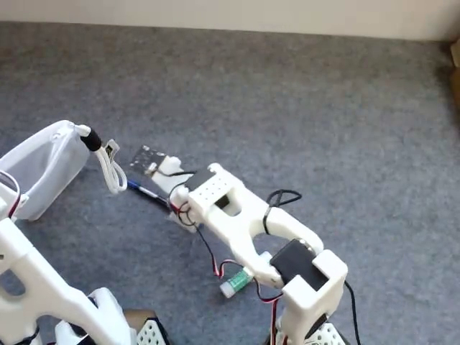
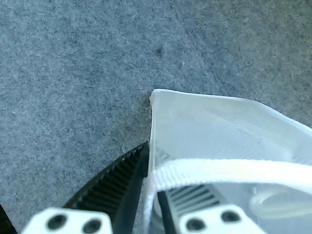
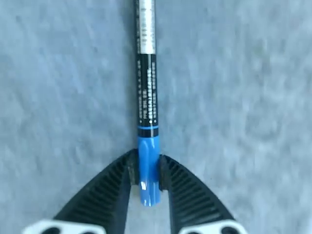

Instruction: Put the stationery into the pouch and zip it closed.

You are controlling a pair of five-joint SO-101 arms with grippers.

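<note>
A white mesh pouch (image 1: 43, 172) is held up at the far left of the grey carpet, with a black zip pull (image 1: 92, 140) and a white strap (image 1: 111, 172) at its open end. My left gripper (image 2: 152, 195) is shut on the pouch's edge (image 2: 214, 131). A black pen with a blue end (image 3: 146, 97) lies on the carpet just right of the strap (image 1: 144, 191). My right gripper (image 3: 146, 168) is shut on the pen's blue end, low over the carpet (image 1: 171, 203). A small green-and-white stick (image 1: 236, 282) lies under the right arm.
The right arm (image 1: 251, 223) stretches across the middle with red and black cables hanging from it. The left arm's white base (image 1: 43, 295) fills the near left corner. Bare grey carpet (image 1: 323, 108) spreads across the far side and the right.
</note>
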